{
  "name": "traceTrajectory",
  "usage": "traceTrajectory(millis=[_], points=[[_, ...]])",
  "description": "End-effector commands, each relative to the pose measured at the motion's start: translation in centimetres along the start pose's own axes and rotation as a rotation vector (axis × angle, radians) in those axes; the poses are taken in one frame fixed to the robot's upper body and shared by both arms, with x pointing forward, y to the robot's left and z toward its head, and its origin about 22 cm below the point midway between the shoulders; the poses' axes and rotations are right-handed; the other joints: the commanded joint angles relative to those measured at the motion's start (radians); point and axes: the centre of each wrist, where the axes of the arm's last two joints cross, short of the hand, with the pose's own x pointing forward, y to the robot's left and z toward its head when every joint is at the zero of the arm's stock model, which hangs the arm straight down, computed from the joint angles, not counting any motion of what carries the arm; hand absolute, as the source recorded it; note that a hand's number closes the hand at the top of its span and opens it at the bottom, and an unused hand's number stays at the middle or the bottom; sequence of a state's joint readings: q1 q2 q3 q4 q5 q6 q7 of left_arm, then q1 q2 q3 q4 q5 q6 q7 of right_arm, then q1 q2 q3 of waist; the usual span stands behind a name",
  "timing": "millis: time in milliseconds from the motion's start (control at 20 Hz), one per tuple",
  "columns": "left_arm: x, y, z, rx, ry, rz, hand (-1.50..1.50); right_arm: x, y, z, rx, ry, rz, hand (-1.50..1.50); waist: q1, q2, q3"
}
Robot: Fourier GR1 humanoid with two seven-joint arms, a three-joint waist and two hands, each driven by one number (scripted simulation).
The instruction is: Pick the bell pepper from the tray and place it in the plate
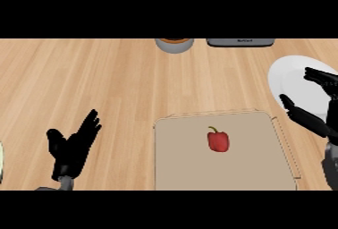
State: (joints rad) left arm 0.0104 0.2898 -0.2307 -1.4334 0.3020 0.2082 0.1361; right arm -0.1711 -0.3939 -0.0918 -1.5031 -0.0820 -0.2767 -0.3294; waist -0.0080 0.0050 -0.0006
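Note:
A red bell pepper (218, 141) with a short stem lies near the middle of a tan tray (257, 170) at the lower centre. To the upper right, a white plate (290, 78) sits on the counter, partly cut by the view's edge. My right hand (317, 112) hangs open at the right edge, fingers spread over the plate's near side, to the right of the tray and apart from the pepper. My left hand (71, 147) rests open at the lower left, fingers up, well away from the tray.
A grey round container (174, 44) with an orange top stands at the back centre. Beside it a dark flat appliance (240, 42) lies at the back edge. A pale object's rim (1, 161) shows at the far left.

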Motion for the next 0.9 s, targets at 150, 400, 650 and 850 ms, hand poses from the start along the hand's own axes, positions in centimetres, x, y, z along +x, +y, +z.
traceTrajectory(millis=[150,400,650,850], points=[[-0.4,0.1,0.4,-0.041,0.043,0.014,0.0,-2.8,-3.0,4.3,0.052,-0.059,-0.001,-1.5,0.007,-0.006,0.001],[-0.8,-2.2,-0.2,-0.032,0.049,0.015,0.0,1.3,-3.8,3.4,0.285,0.054,0.22,-1.5,-0.008,-0.009,-0.002],[0.3,-3.2,-0.1,-0.048,0.028,0.025,0.0,3.8,-3.4,2.0,0.529,0.15,0.412,-1.5,0.005,-0.007,-0.002],[0.4,-1.7,-0.3,-0.03,0.045,0.011,0.0,7.4,-0.4,3.2,0.571,0.176,0.487,-1.5,0.005,-0.008,-0.001]])
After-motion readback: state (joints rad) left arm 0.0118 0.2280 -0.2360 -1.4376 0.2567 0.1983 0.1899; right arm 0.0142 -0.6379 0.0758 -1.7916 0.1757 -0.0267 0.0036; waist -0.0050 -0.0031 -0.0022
